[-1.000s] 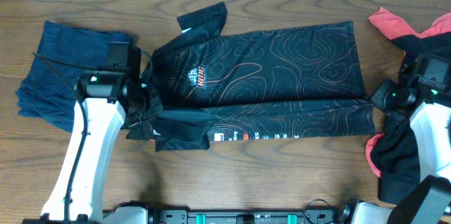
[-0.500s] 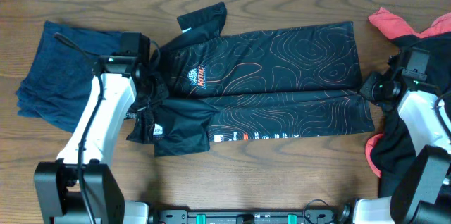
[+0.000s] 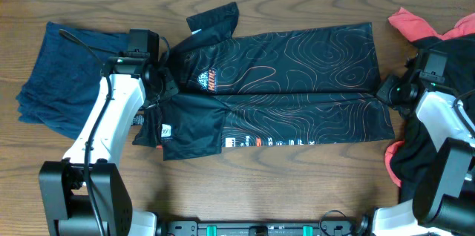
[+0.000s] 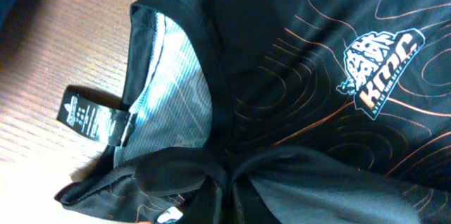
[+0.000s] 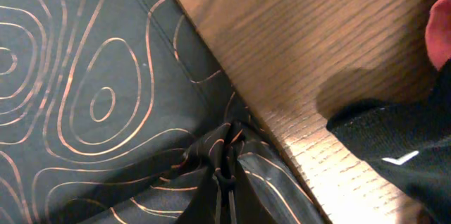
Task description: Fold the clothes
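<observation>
At the far left the navy garment [image 3: 63, 73] lies bunched on the surface [image 3: 297, 191], with none of our grippers on it. Just beside it our left gripper [image 3: 158, 82] is clamped on a gathered pinch of the black jersey [image 3: 297, 58] below the collar. In the last second it has travelled away from our base, carrying the near long edge with it. The jersey lies lengthwise across the middle of the surface, and its near flap now reaches roughly to the midline. At the hem end our right gripper [image 3: 389, 91] is closed on the same edge and has moved the same way, though less far. Further right the red garment [image 3: 412, 22] and a plain black garment [image 3: 415, 154] wait. We judge the first lengthwise fold nearly laid, with release the likely next step.
</observation>
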Tool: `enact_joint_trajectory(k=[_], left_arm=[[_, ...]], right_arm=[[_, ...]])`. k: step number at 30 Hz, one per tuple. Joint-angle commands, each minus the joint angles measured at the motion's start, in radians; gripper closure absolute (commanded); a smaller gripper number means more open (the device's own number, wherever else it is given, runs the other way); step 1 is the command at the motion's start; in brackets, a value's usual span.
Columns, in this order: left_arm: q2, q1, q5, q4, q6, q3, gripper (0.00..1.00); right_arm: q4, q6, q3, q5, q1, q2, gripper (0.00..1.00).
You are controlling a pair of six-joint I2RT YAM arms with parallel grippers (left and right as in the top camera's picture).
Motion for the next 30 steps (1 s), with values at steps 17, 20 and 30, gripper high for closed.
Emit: enact_joint_trajectory(k=[17, 20, 30], left_arm=[[0.009, -0.098, 0.15, -0.072, 0.042, -0.009, 0.42], [0.012, -0.163, 0.142, -0.074, 0.078, -0.01, 0.41], [0.093, -0.307, 0.117, -0.07, 0.089, -0.061, 0.42]], right_arm=[[-0.13, -0.072, 0.012, 0.122, 0.038, 0.023, 0.69], [-0.174, -0.071, 0.011, 0.143, 0.038, 0.023, 0.69], [-0.225, -0.071, 0.009, 0.15, 0.038, 0.023, 0.68]])
